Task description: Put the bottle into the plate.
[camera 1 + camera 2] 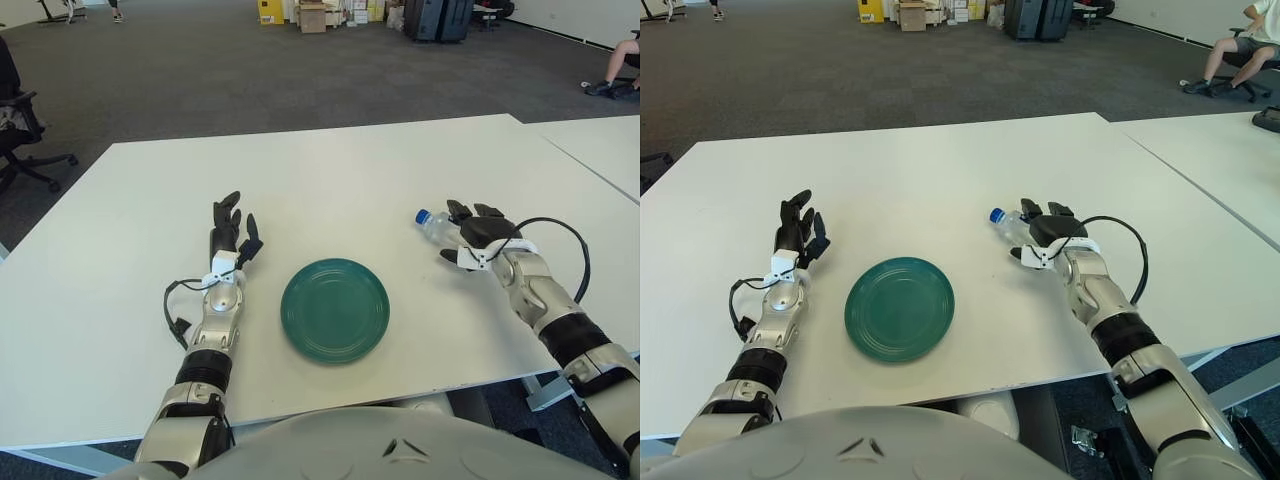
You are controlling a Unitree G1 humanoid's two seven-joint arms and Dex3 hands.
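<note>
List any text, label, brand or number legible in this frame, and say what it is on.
No text can be read.
bottle, at the open right hand: any label is too small to make out.
green plate: plain, no marking.
left hand, beside the plate on its left: no lettering visible.
yellow box and cardboard boxes on the far floor: too distant to read.
</note>
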